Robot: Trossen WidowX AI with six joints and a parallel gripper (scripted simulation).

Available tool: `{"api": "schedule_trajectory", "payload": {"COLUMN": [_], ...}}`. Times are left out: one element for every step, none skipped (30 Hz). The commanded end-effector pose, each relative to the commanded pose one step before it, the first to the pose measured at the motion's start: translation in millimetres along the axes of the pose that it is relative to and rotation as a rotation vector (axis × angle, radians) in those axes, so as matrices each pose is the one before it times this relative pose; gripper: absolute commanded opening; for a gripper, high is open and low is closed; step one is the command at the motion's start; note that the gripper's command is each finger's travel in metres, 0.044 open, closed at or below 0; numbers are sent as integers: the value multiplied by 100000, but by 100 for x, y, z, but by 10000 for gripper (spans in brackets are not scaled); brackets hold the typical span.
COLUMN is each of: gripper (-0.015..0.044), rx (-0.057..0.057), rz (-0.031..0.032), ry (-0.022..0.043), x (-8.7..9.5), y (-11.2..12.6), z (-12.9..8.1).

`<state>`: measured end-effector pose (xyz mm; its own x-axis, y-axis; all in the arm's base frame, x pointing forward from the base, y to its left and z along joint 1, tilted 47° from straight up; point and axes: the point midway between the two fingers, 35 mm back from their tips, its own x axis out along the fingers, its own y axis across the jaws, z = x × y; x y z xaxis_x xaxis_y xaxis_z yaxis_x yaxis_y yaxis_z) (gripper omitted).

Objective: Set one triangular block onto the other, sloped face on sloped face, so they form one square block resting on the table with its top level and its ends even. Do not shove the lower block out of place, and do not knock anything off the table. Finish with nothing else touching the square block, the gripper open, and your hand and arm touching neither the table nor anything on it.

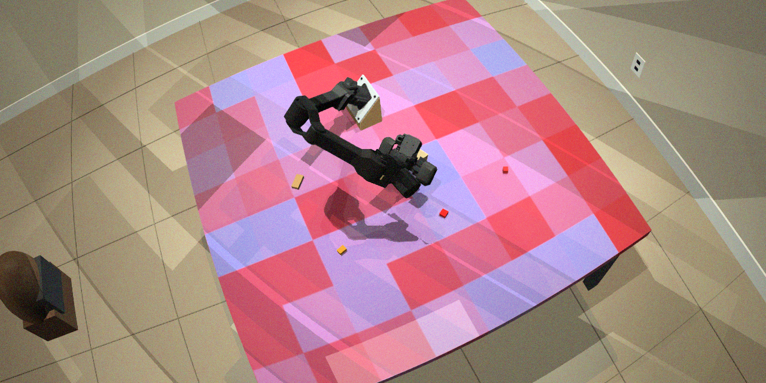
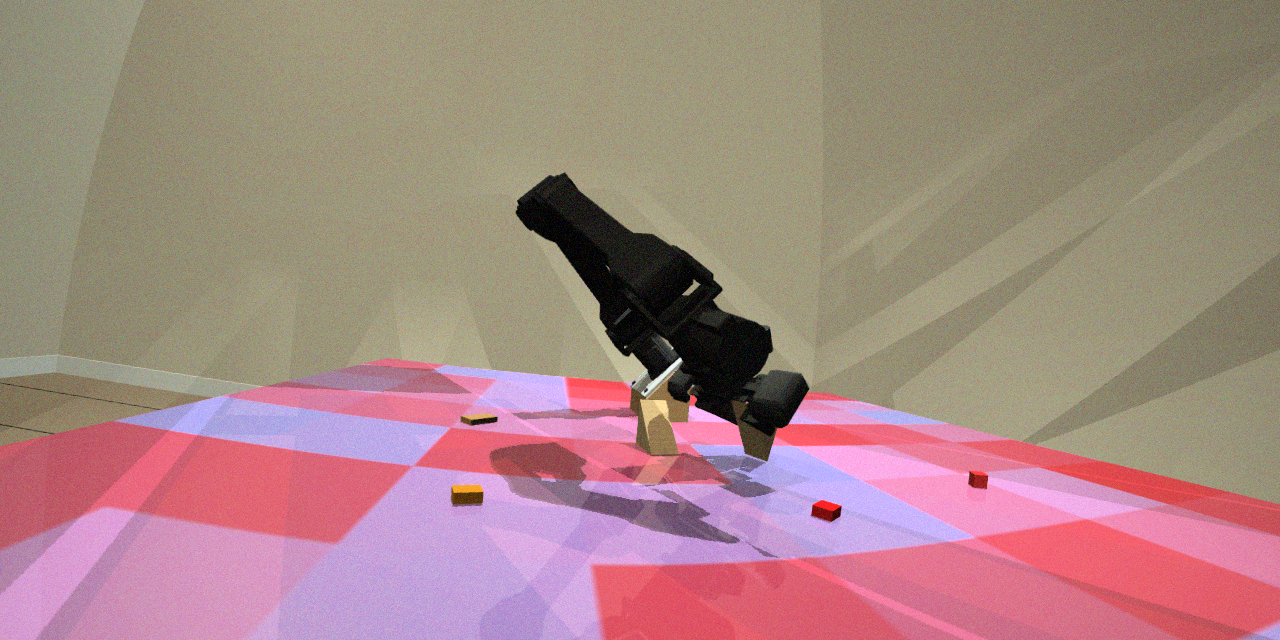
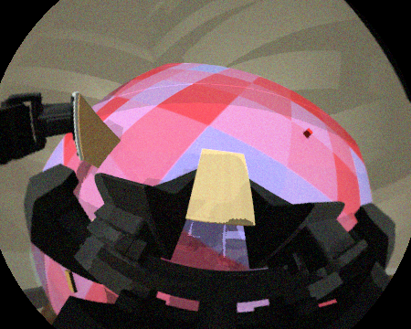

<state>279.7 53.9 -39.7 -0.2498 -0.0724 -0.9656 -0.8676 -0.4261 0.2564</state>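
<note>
My gripper (image 2: 750, 417) (image 3: 218, 175) is shut on a tan triangular block (image 1: 422, 155) (image 2: 756, 441) (image 3: 224, 185). The hand is strongly tilted, and the held block hangs with a narrow end down in the exterior view. It looks a little above the table; whether its lower corner touches is unclear. The other triangular block (image 2: 655, 432) stands on the table to the left of the held one in the exterior view, narrow at the top and wider at the bottom. The arm hides nearly all of it in the top view. A gap lies between the two blocks.
The arm's wedge-shaped base (image 1: 371, 115) (image 2: 676, 408) (image 3: 93, 132) stands behind the blocks. A flat tan piece (image 1: 297, 181) (image 2: 478, 418) and an orange piece (image 1: 342, 249) (image 2: 466, 494) lie left. A red piece (image 1: 444, 213) (image 2: 825, 511) and a red cube (image 1: 505, 169) (image 2: 977, 479) (image 3: 308, 132) lie right.
</note>
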Motion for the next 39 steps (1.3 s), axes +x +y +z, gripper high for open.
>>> {"api": "schedule_trajectory", "payload": {"gripper": [53,79,105,131,157,184,210,236,263,289,315,341,368,394,420,440,440,440,440,440,440,440,440,440,440,440,440,440,440,440,440,440,440,440,440,440,440,440,440], "rx": [-363,0,0,0,0,0,0,0,0,0,0,0,0,0,0,0,0,0,0,0,0,0,-18,-53,-71,-111,-123,-129,-102,-61,-20,0,-413,-1616,1781,2786,3156,2865,2596], "rz": [224,0,0,0,0,0,0,0,0,0,0,0,0,0,0,0,0,0,0,0,0,0,-26,-71,-78,-84,-40,18,58,53,21,0,-305,-948,3292,5119,5649,4831,3948], "ry": [572,0,0,0,0,0,0,0,0,0,0,0,0,0,0,0,0,0,0,0,0,0,-6,-21,-33,-62,-80,-93,-77,-47,-15,0,74,1490,3360,5950,7925,8481,8939], "x": [44,0,0,0,0,0,0,0,0,0,0,0,0,0,0,0,0,0,0,0,0,0,-183,-549,-717,-1109,-1207,-1248,-983,-584,-194,0,141,189,562,888,1016,921,820], "y": [35,0,0,0,0,0,0,0,0,0,0,0,0,0,0,0,0,0,0,0,0,0,-46,-124,-131,-134,-46,67,140,121,46,0,-98,-345,192,299,322,265,209], "z": [229,0,0,0,0,0,0,0,0,0,0,0,0,0,0,0,0,0,0,0,0,0,184,560,747,1188,1336,1423,1148,693,231,0,-117,82,28,50,74,96,119]}}
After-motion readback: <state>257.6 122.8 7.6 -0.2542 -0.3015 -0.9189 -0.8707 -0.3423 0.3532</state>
